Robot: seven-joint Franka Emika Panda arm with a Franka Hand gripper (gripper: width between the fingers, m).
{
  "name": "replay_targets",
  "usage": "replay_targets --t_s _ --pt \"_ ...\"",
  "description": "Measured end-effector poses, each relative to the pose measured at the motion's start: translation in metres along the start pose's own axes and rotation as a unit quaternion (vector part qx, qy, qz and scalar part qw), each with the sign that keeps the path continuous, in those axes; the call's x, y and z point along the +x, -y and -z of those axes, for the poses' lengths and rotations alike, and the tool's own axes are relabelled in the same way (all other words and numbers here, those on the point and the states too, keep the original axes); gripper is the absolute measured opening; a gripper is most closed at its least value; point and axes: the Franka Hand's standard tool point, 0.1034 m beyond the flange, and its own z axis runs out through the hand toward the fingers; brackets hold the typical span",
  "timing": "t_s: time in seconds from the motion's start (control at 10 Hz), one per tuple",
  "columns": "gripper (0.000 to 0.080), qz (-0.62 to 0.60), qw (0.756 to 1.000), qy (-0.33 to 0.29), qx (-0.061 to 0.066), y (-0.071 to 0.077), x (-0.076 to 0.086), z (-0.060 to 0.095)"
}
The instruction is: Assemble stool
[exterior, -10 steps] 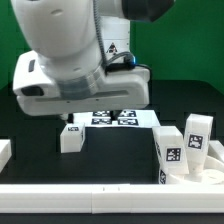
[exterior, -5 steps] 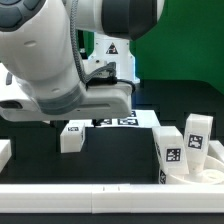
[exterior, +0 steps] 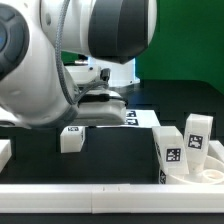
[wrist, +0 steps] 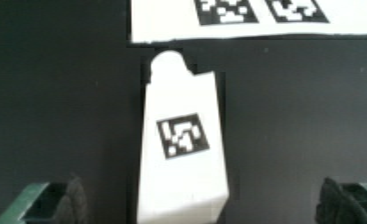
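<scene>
A white stool leg point(wrist: 183, 140) with a square tag lies on the black table, one end towards the marker board point(wrist: 251, 20). My gripper point(wrist: 203, 203) hangs open over its near end. The fingers point(wrist: 52, 205) stand well apart on either side and touch nothing. In the exterior view this leg point(exterior: 70, 137) shows as a short block below the arm, and the gripper itself is hidden by the arm's body. At the exterior view's right, two more legs point(exterior: 170, 155) point(exterior: 196, 135) stand upright at the round seat disc point(exterior: 205, 172).
The marker board point(exterior: 125, 118) lies flat behind the lone leg. A white rail point(exterior: 100, 190) runs along the table's front, and a white block point(exterior: 5, 150) sits at the exterior view's left edge. The big white arm point(exterior: 50, 70) fills the upper left.
The arm has swung nearer the camera and towards the exterior view's left, filling more of the picture. The legs and seat have not moved. The jaws stay open.
</scene>
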Motion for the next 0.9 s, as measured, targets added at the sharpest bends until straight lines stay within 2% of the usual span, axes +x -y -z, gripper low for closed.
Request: replay_targets --t_s 0.2,0.6,0.9 --pt "0.0648 -0.005 1.000 0.006 0.001 -0.002 0.003 -0.003" --pt "0.0648 -0.060 0.997 0.039 0.003 -0.013 0.018 -0.038" --pt "0.0648 -0.066 0.997 0.040 0.002 -0.013 0.019 -0.039"
